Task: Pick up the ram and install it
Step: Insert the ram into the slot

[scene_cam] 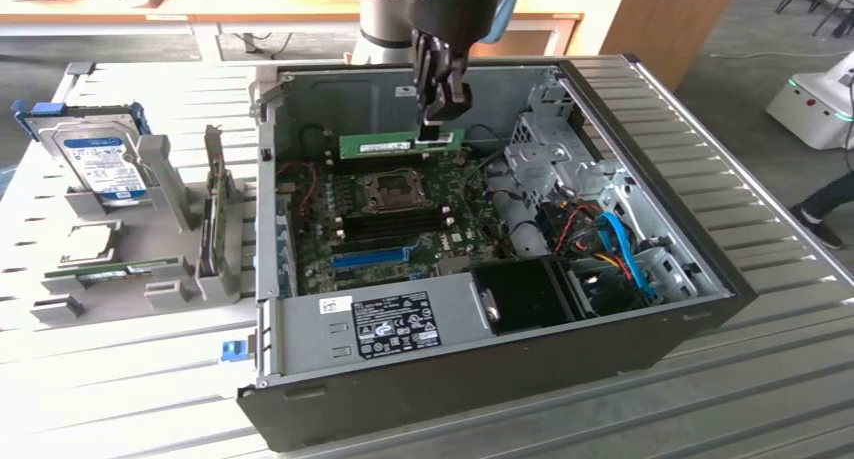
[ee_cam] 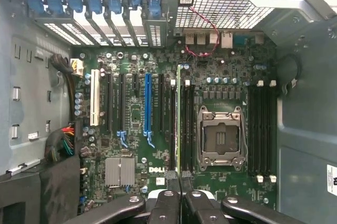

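Note:
In the exterior view, my gripper [scene_cam: 435, 129] hangs over the back of the open computer case [scene_cam: 641, 279], shut on the ram [scene_cam: 394, 142]. The ram is a long green stick with a pale label, held level by its end above the motherboard [scene_cam: 400, 229]. From the wrist view the ram [ee_cam: 178, 124] shows edge-on as a thin green line running away from my fingertips [ee_cam: 171, 184]. It lies along the black memory slots [ee_cam: 185, 129] beside the processor socket [ee_cam: 220, 137]. I cannot tell whether its lower edge touches a slot.
A silver hard drive with a blue label [scene_cam: 100, 164] stands in a grey fixture at the exterior view's left, near a small green board [scene_cam: 123, 271]. Inside the case are a blue slot [scene_cam: 367, 256], cables [scene_cam: 607, 244] and a black fan housing [scene_cam: 541, 294]. A person's leg [scene_cam: 830, 204] is at the right edge.

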`<move>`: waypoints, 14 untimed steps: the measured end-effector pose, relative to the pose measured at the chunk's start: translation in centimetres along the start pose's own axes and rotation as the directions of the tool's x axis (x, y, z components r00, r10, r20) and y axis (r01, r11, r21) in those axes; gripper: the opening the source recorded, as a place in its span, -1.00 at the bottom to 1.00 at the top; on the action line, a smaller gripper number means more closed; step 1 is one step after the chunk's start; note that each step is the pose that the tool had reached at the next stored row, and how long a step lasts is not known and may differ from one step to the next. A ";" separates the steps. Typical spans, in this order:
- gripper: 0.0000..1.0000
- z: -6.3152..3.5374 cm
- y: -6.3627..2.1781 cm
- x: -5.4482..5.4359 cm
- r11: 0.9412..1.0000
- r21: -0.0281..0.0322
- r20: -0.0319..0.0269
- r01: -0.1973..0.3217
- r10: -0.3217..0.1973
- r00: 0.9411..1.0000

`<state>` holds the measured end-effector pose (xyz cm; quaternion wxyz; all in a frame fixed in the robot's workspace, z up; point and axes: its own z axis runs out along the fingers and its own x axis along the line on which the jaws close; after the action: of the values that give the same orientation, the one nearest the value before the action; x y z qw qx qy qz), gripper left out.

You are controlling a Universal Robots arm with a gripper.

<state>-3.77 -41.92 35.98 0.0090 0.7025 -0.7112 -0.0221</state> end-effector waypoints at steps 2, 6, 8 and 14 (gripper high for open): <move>-0.76 0.21 -0.01 0.0 1.000 0.000 0.000 0.000 0.000 1.000; -0.76 0.65 -0.03 0.0 1.000 0.000 0.000 0.000 0.000 1.000; -0.76 0.88 -0.04 0.0 1.000 0.000 0.000 0.000 0.000 1.000; -0.76 1.57 -0.07 0.0 1.000 0.000 0.000 0.000 0.000 1.000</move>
<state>-3.77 -41.91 34.41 0.0089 0.7025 -0.7112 -0.0220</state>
